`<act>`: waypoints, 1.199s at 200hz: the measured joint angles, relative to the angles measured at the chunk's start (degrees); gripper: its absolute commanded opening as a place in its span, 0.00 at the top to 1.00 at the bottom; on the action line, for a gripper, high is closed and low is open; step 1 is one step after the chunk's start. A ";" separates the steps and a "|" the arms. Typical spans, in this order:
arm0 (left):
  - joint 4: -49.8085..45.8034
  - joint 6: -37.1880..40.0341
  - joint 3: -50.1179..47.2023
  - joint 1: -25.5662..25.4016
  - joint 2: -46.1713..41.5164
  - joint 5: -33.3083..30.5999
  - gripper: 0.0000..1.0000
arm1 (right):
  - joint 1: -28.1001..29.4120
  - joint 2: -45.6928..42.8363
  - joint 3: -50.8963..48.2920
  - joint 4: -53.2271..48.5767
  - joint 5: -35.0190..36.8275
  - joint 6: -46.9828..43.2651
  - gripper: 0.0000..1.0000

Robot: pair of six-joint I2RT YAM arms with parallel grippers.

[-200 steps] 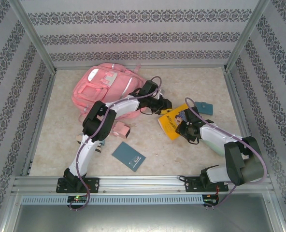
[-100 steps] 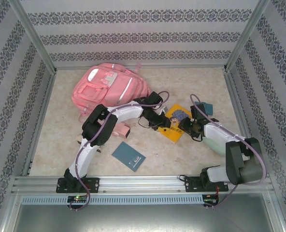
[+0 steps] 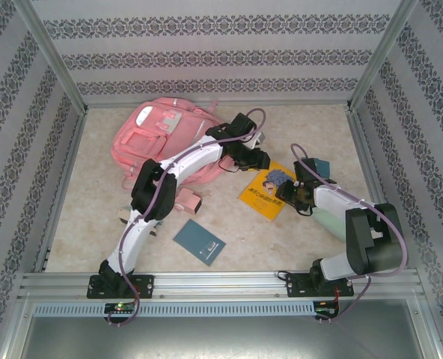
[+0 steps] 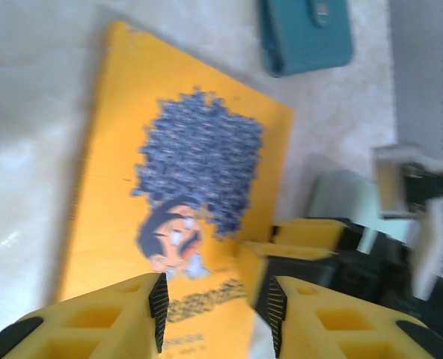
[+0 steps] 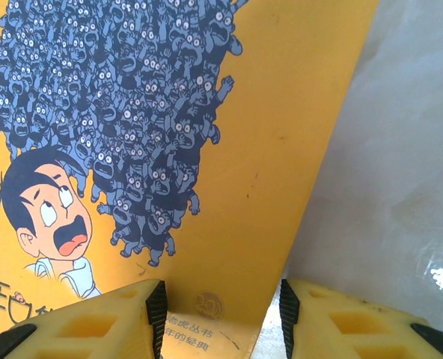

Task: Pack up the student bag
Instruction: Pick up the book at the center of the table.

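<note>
Book (image 3: 265, 187) flat, right gripper (image 5: 220, 299) over its edge

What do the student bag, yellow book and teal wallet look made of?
The student bag looks like matte pink fabric, softly creased. The yellow book: paper, smooth printed cover. The teal wallet: probably faux leather, smooth with a snap, though blurred.

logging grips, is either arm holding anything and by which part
Nothing held. The yellow book lies flat on the table; left gripper and right gripper hover over it, fingers apart.
</note>
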 measured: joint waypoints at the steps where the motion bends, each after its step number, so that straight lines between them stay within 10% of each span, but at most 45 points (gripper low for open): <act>1: -0.20 0.15 0.04 0.02 0.17 -0.24 0.57 | 0.02 0.00 0.00 0.00 0.02 0.00 0.54; 99: -4.74 3.39 0.98 0.24 6.71 -4.79 0.55 | 0.59 0.28 0.00 -0.39 0.35 0.28 0.52; 240: 7.23 -4.39 -8.79 0.94 3.74 6.99 0.57 | 1.29 1.92 1.66 -1.51 1.62 0.66 0.53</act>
